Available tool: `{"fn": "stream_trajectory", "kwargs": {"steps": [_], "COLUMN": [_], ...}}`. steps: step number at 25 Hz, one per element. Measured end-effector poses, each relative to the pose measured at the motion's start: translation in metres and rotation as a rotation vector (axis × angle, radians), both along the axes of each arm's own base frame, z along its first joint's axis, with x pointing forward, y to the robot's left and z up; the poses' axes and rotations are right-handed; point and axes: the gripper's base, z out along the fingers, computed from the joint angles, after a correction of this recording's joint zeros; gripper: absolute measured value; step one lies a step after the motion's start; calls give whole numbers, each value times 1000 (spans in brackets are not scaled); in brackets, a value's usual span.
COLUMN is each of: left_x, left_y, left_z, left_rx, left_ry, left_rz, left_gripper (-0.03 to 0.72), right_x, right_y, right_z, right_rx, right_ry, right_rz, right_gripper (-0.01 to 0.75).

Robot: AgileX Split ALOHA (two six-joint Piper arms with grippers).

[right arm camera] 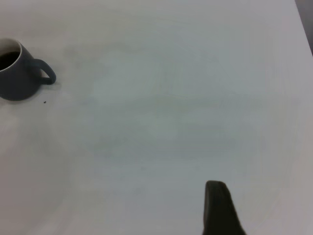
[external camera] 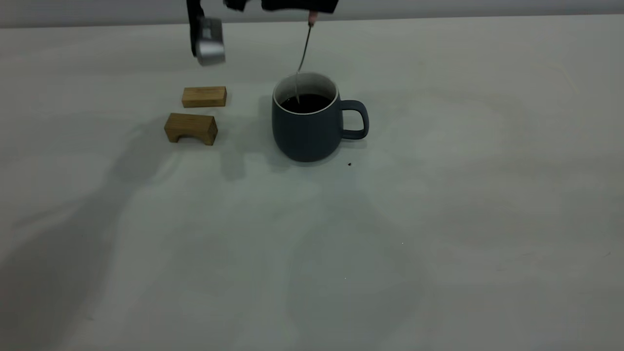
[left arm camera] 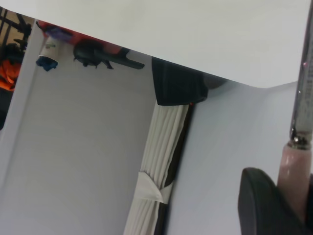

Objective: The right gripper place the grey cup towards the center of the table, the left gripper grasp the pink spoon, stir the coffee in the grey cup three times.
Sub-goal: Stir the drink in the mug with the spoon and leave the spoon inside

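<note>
overall the table [external camera: 438, 219] carries everything, wide and pale. the grey cup [external camera: 307, 129] stands upright toward the middle, nearer the far edge, its handle turned to the right arm's side, with coffee [external camera: 306, 102] dark inside. two wooden blocks [external camera: 197, 114] lie beside it on the left arm's side. the left gripper [external camera: 312, 12] hangs straight above the cup, clenched on the pink handle of the spoon [external camera: 303, 53]; the spoon's long axis runs nearly vertical, bowl down into the coffee near the far rim. so stirring likely needs only a small circle directly below the hand. the right gripper [right arm camera: 220, 210] sits well off near the table's edge; whether it is parted or closed i cannot tell.
</note>
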Motion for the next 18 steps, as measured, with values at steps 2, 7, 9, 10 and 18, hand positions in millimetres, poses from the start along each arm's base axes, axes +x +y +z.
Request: {"fn": "stream_trajectory", "kwargs": {"steps": [2,7,9,10,18], "left_x": [2,7,5,3,-2], "left_y": [-1,-5,-10,-13,-12], "left_z": [-12,-36,-45,-49,-59], "left_rx": [-11,-49,-58,-59,-14], "left_ry": [-14,-84,-80,-73,-69], "left_rz": [9,33,33,28,-25], "left_gripper": [132,132,132,132,132], "right_x": [0,0,0,0,0], "right_y": [0,0,0,0,0], "right_z": [0,0,0,0,0], "right_rx": [0,0,0,0,0], "right_ry": [0,0,0,0,0], "right_rz": [0,0,0,0,0], "right_gripper": [493,493,493,493,493]}}
